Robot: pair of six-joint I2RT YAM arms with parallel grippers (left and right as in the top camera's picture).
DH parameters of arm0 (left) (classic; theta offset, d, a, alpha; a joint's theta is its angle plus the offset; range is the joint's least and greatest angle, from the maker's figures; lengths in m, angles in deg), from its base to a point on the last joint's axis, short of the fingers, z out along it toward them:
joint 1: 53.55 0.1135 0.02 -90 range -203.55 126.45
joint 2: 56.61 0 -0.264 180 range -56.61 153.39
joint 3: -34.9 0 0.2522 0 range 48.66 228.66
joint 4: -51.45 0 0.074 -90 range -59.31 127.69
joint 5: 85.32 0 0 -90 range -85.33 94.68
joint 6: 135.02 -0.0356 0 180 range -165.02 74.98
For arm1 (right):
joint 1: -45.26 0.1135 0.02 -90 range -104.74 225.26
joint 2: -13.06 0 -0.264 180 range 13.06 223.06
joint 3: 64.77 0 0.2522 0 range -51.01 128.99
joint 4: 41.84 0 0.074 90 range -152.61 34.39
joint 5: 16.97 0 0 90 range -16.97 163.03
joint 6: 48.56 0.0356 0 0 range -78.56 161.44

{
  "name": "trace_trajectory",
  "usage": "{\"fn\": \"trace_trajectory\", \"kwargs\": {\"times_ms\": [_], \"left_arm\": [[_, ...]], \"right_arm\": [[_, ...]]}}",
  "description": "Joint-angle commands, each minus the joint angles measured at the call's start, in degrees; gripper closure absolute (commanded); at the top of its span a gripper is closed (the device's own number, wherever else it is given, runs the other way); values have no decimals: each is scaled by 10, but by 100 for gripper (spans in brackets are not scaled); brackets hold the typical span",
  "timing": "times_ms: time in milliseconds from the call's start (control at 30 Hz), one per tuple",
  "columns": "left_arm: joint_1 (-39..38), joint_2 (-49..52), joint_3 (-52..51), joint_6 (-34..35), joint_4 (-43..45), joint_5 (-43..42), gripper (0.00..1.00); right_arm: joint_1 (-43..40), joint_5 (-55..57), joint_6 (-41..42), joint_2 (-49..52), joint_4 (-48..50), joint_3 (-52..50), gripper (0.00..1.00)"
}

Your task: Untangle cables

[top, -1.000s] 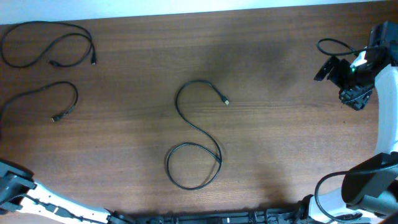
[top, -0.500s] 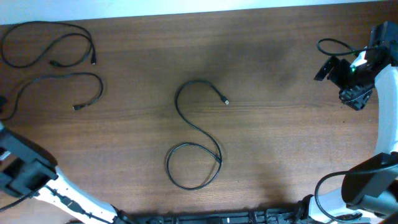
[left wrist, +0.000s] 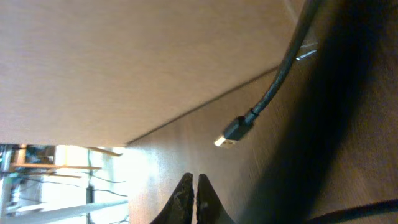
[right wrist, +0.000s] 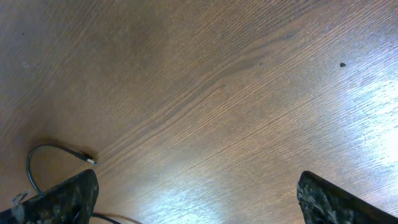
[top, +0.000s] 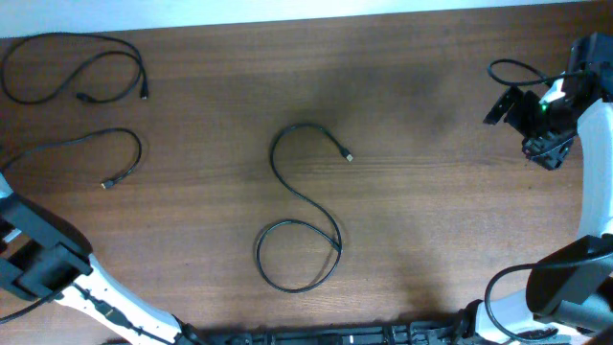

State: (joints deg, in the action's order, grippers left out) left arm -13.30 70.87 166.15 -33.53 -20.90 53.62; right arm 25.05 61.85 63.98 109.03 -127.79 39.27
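Left arm (top: 91,292): white link, black joint housing at the table's left edge.
Right arm (top: 596,172): white link, black base joint — a thin black lead looped near its wrist.
Right gripper (top: 536,120): black body, small green light.
Left fingertips (left wrist: 185,193): dark, tapered.
Right fingertips (right wrist: 68,193): black, speckled — rough-textured.

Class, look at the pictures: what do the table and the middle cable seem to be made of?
Table: looks like wood or wood veneer, brown with visible grain and a slight sheen. Middle cable: thin, black, probably rubber or plastic sheath, bending in loops, with a pale, likely metal plug.
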Motion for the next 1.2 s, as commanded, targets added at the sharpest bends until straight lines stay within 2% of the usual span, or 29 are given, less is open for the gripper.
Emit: {"fn": "trace_trajectory", "kwargs": {"times_ms": [0,33,133,333,367,400,433,500,567,633,700,767,833,900,933,1100,1167], "left_arm": [[6,-15,3,-9,0,62,93],[8,-15,3,-9,12,-6,99],[11,-14,3,-9,17,-137,100],[10,-14,3,-9,24,-317,100],[10,-14,3,-9,23,-349,90],[10,-14,3,-9,23,-345,65],[10,-14,3,-9,23,-337,52],[11,-14,3,-9,18,-300,49],[11,-14,3,-9,9,-240,35],[11,-14,3,-9,9,-227,27],[10,-15,3,-9,15,-270,26],[10,-15,3,-9,27,-366,29],[8,-15,3,-34,44,-561,35],[-2,-15,3,-67,52,-707,36],[-11,-15,3,-73,52,-732,36],[-78,-15,3,-131,6,-729,34],[-121,-14,3,-140,-14,-682,29]], "right_arm": [[-1,9,3,3,0,7,1],[-1,9,3,3,0,7,1],[-1,9,3,3,0,7,1],[-1,9,3,3,0,7,1],[-1,9,3,3,0,7,1],[-1,9,3,3,0,7,1],[-1,9,3,3,0,7,1],[-1,9,3,3,0,7,1],[-1,9,3,3,0,7,1],[-1,9,3,3,0,7,1],[-1,9,3,3,0,7,1],[-1,9,3,3,0,7,1],[-1,9,3,3,0,7,1],[-1,9,3,3,0,7,1],[-1,9,3,3,0,7,1],[-1,9,3,3,0,7,1],[-1,9,3,3,0,7,1]]}}
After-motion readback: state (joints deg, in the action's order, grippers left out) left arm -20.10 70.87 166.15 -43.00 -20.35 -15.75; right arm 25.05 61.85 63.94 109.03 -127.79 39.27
